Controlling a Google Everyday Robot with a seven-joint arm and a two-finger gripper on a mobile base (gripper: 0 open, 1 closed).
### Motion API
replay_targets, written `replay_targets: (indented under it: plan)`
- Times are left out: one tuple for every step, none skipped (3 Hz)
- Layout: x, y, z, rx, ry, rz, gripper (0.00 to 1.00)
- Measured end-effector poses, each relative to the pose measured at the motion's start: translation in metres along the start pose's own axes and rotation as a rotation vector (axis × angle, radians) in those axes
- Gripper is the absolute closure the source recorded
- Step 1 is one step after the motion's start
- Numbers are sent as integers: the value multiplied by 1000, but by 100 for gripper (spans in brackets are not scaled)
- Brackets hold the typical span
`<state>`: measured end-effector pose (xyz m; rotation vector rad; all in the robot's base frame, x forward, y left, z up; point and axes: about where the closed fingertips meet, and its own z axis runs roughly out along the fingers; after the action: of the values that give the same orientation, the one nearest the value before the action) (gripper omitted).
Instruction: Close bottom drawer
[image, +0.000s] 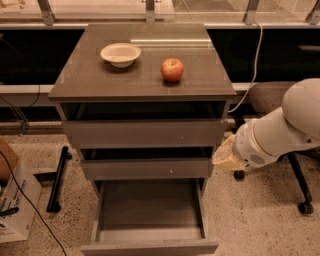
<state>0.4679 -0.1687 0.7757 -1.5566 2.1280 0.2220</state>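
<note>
The bottom drawer (150, 247) is pulled far out toward me, its shallow grey box (150, 205) open and holding nothing. Its flat front sits at the lower edge of the view. Above it, the middle drawer (145, 168) and the top drawer (145, 132) stand slightly out from the cabinet. My white arm (280, 132) comes in from the right. My gripper (226, 156) is a pale tan shape at the arm's end, beside the cabinet's right side at middle drawer height, above and to the right of the bottom drawer.
A cream bowl (120, 53) and a red apple (172, 69) sit on the cabinet top (100, 80). A cardboard box (15, 200) and a black bar (57, 177) lie on the floor at left. An office chair base (300, 185) stands at right behind the arm.
</note>
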Motion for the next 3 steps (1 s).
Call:
replay_targets:
  plan:
    - [14,-4,44,-13,-43,54,100]
    - [38,-12,106,-34,-112,134,100]
    - [48,-6,130,-66,-107,156,100]
